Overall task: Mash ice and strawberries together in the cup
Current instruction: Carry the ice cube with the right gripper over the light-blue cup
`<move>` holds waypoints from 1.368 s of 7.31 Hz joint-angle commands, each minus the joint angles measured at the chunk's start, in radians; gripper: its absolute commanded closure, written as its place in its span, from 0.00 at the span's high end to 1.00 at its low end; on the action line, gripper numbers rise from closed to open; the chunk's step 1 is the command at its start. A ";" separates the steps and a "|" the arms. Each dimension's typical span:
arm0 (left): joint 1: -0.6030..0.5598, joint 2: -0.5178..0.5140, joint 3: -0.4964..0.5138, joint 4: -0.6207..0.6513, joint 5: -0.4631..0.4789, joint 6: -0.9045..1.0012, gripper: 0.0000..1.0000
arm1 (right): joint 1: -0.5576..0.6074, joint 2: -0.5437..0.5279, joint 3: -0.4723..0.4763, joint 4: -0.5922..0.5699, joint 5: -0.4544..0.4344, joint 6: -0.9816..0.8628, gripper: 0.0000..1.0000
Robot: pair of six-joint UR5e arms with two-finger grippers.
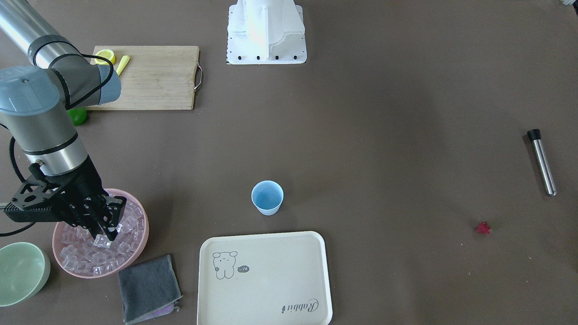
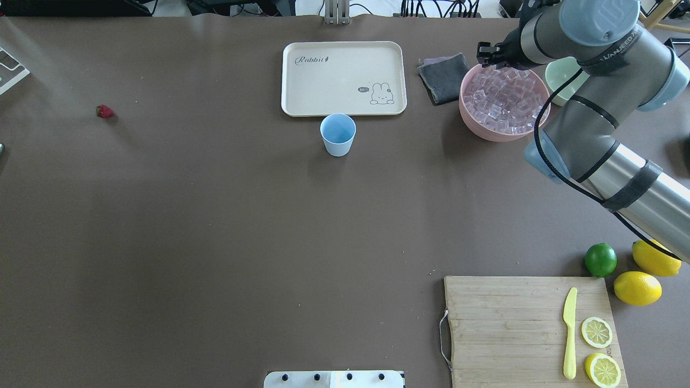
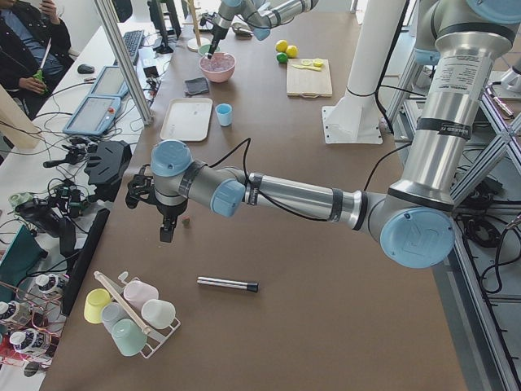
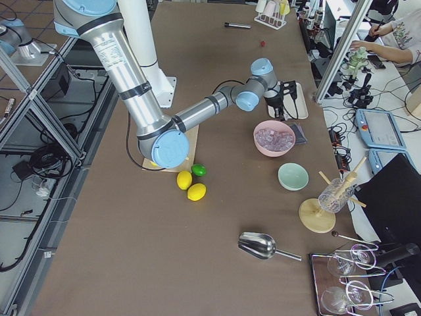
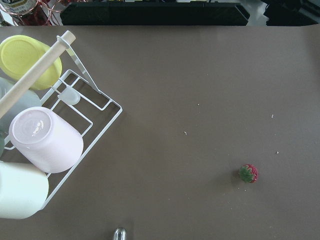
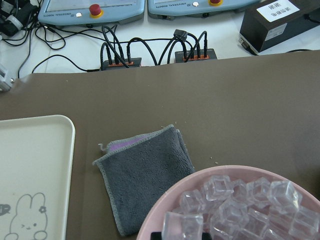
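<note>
The light-blue cup (image 1: 267, 197) stands upright with nothing in it, near the table's middle beside the tray. The ice (image 1: 86, 257) fills a pink bowl (image 1: 139, 253). My right gripper (image 1: 104, 235) is above that bowl, shut on one ice cube (image 1: 101, 242); the right wrist view shows that cube (image 6: 182, 225) low at centre. The strawberry (image 1: 483, 228) lies alone on the table far from the cup. My left gripper (image 3: 166, 235) hangs well above the table near the strawberry (image 3: 186, 221), seen only from the side, so I cannot tell its state. The berry (image 5: 248, 173) shows in the left wrist view.
A metal muddler (image 1: 542, 162) lies beyond the strawberry. A cream tray (image 1: 266, 280), grey cloth (image 1: 149, 289) and pale-green bowl (image 1: 20, 273) sit around the pink bowl. A cutting board (image 1: 153, 76) with lemon slices and knife, and a lime (image 2: 600, 259), are near the robot. A cup rack (image 5: 45, 135) stands by the left gripper.
</note>
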 commanded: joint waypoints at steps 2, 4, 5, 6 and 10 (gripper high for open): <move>0.010 -0.009 -0.015 -0.003 0.000 -0.001 0.98 | -0.036 0.088 0.051 -0.011 -0.020 0.029 0.00; 0.019 0.002 -0.015 -0.056 -0.002 -0.007 0.98 | -0.133 0.140 0.041 -0.011 -0.096 0.064 0.00; 0.025 0.002 -0.009 -0.078 0.000 -0.007 0.98 | -0.209 0.175 0.021 -0.016 -0.218 0.127 0.00; 0.055 0.000 -0.009 -0.080 0.000 -0.006 0.98 | -0.271 0.209 -0.003 -0.014 -0.282 0.136 0.00; 0.062 0.057 -0.039 -0.135 -0.002 -0.009 0.98 | -0.340 0.363 -0.206 -0.004 -0.324 0.053 0.00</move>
